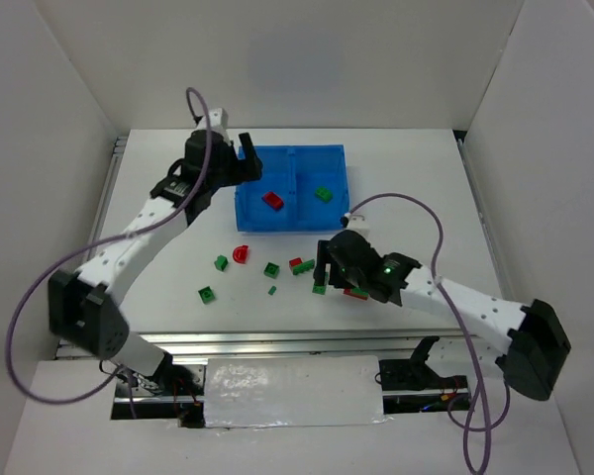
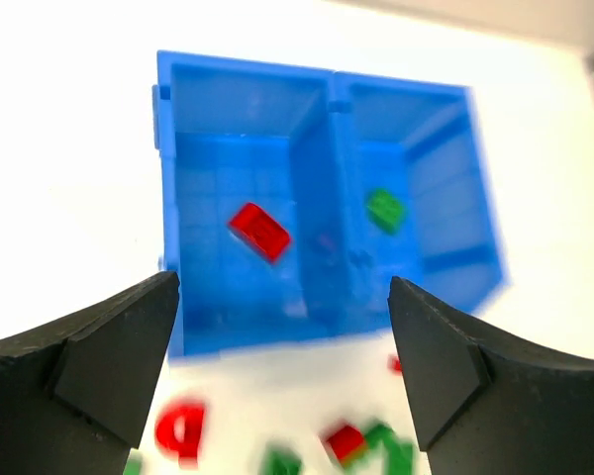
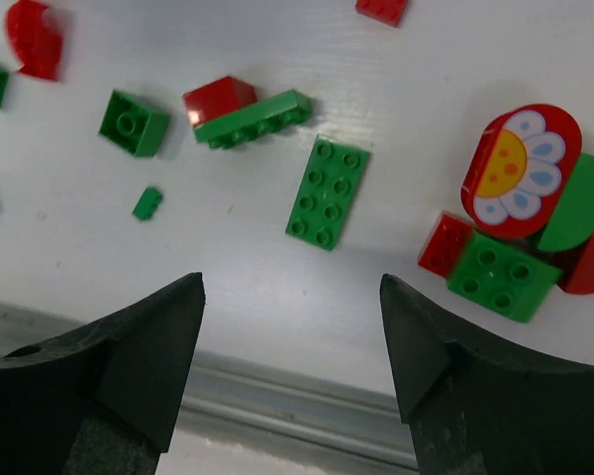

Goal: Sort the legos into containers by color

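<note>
The blue tray [image 1: 299, 155] [image 2: 243, 75] holds one red lego [image 1: 273, 199] [image 2: 259, 230] in its left container and one green lego [image 1: 323, 194] [image 2: 386, 209] in its right. My left gripper [image 1: 242, 158] [image 2: 282, 297] hangs open and empty over the tray's left side. Loose legos lie in front of the tray: a red curved piece [image 1: 242, 253] [image 3: 35, 38], green bricks [image 1: 221, 262] [image 3: 134, 123], a joined red-green pair [image 1: 301, 265] [image 3: 246, 109]. My right gripper [image 1: 327, 269] [image 3: 291, 282] stands open and empty above the table, just short of a flat green plate [image 3: 327, 192].
A joined cluster with a flower-printed red piece [image 3: 520, 168] [image 1: 354, 292] lies right of the green plate. A tiny green piece [image 3: 147, 203] lies to its left. A metal rail [image 3: 277, 401] [image 1: 277, 341] runs along the table's near edge. White walls enclose three sides.
</note>
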